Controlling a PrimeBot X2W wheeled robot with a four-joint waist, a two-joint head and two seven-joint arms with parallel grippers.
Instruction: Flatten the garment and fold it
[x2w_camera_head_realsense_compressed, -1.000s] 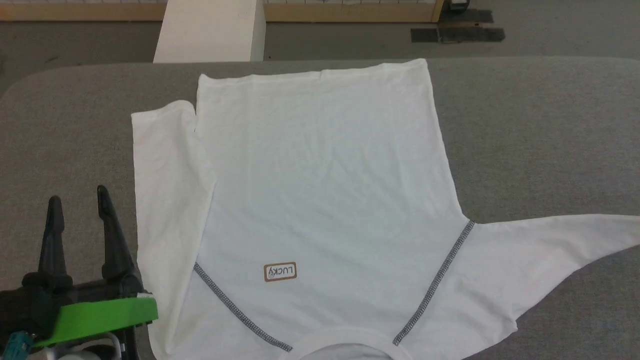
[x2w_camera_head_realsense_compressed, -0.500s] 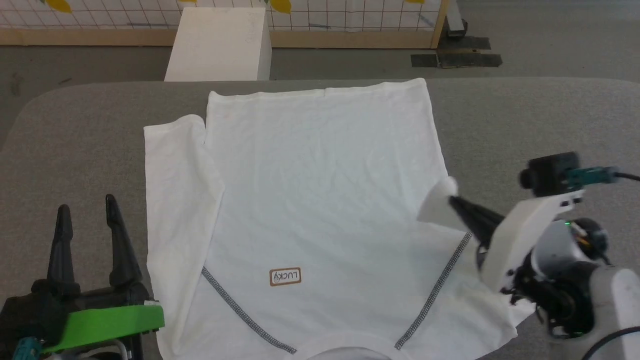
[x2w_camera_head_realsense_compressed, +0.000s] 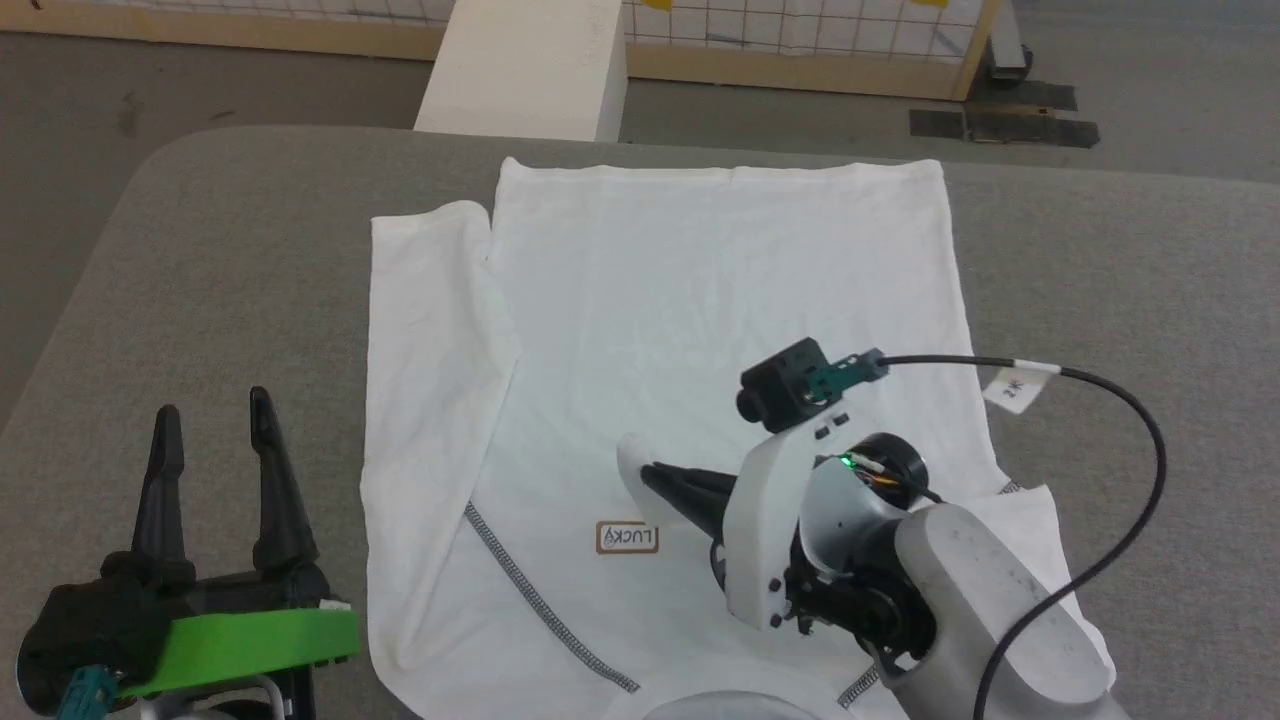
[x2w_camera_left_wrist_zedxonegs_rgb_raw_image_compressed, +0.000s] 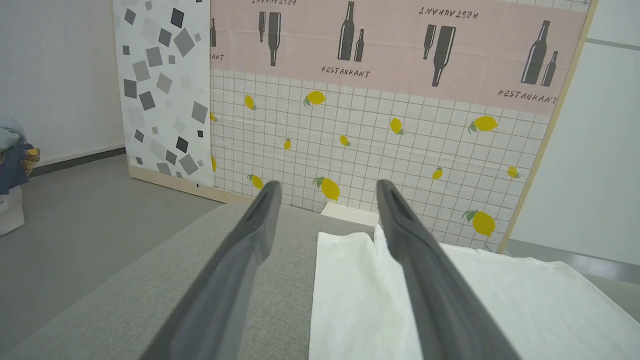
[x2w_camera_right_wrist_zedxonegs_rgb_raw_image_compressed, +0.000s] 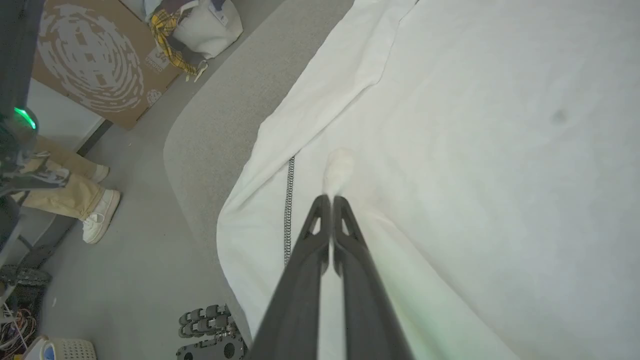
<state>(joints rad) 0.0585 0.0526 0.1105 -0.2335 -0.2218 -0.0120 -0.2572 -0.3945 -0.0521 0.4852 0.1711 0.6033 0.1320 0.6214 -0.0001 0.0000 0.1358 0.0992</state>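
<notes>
The shirt (x2w_camera_head_realsense_compressed: 720, 290) lies spread on the grey table (x2w_camera_head_realsense_compressed: 200, 280), front up, hem at the far edge and collar at the near edge of the head view. Its left sleeve (x2w_camera_head_realsense_compressed: 430, 350) is folded in alongside the body, the end near the hem.

The right claw (x2w_camera_head_realsense_compressed: 645, 472) is clenched on the right sleeve's cuff (x2w_camera_head_realsense_compressed: 628, 468) — the two dark fingers are pressed together with a rounded tip of white fabric poking out past them. It holds the cuff over the chest, just beyond the brown-bordered patch (x2w_camera_head_realsense_compressed: 627, 538), with the rest of that sleeve bunched under the pale forearm (x2w_camera_head_realsense_compressed: 980, 610). Whether the cuff touches the fabric below cannot be told. From the right wrist, a line of dark zigzag stitching (x2w_camera_right_wrist_zedxonegs_rgb_raw_image_compressed: 288, 210) runs just left of the fingers, and a person's feet in pale shoes (x2w_camera_right_wrist_zedxonegs_rgb_raw_image_compressed: 100, 215) stand on the floor beside the table.

The left claw (x2w_camera_head_realsense_compressed: 214, 403) is released, fingers well apart and gripping nothing, over bare table near the shirt's left edge and apart from it. Its wrist view looks along the table past the folded sleeve to a tiled screen printed with lemons (x2w_camera_left_wrist_zedxonegs_rgb_raw_image_compressed: 375, 130).

A white box (x2w_camera_head_realsense_compressed: 525, 65) stands on the floor beyond the table's far edge, and a black cable (x2w_camera_head_realsense_compressed: 1110, 390) loops from the right wrist camera.
</notes>
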